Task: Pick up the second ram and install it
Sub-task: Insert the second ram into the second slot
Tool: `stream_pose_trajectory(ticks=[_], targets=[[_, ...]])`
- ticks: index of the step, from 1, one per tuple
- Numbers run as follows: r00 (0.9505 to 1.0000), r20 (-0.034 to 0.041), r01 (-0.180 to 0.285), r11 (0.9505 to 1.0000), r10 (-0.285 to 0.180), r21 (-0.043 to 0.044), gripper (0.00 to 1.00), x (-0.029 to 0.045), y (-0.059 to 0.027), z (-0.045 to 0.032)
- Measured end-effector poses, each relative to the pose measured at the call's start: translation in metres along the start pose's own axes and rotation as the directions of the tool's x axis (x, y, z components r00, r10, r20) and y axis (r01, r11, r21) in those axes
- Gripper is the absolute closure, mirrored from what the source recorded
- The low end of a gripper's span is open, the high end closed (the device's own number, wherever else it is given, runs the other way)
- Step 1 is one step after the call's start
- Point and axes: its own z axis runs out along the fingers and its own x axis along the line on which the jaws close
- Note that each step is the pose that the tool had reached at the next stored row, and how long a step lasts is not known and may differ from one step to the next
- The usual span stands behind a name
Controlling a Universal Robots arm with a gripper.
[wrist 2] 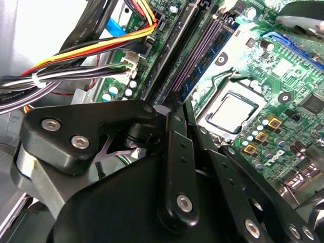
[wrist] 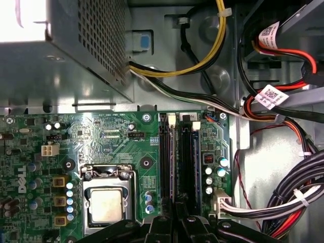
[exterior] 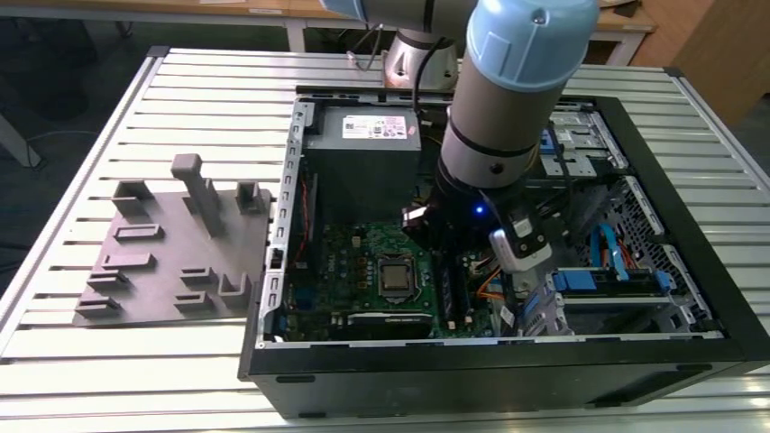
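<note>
The second ram [wrist: 173, 162] is a thin dark stick standing edge-up along one of the motherboard's long slots, and it also appears in the second wrist view [wrist 2: 174, 50]. My gripper [wrist: 177, 225] sits over the middle of that slot. Its black fingers [wrist 2: 174, 147] are drawn close together, and the stick's edge runs out from between them. The pads' contact with the stick is hidden. A neighbouring slot [wrist: 190, 162] runs parallel beside it. In the exterior view the arm's wrist [exterior: 481, 180] reaches down into the open computer case [exterior: 288, 298] above these slots.
The square silver processor [wrist: 106, 205] lies beside the slots. The grey power supply box [wrist: 61, 50] is behind the board. Bundled cables [wrist: 283, 192] crowd the other side. A grey fixture plate with upright posts [exterior: 169, 262] rests on the slatted table at the exterior view's left.
</note>
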Motion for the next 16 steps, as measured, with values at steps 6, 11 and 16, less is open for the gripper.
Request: stream_pose_trajectory(ticks=[6, 11, 16], targets=[[0.9999, -0.0011, 0.012, 0.9999, -0.012, 0.0003, 0.86, -0.0016, 0.0, -0.0001], [0.9995, -0.0027, 0.032, 0.9995, -0.032, 0.0004, 0.86, -0.0029, 0.0001, 0.0002], [0.9994, -0.003, 0.036, 0.9994, -0.036, 0.0004, 0.86, -0.0029, 0.0, 0.0025]])
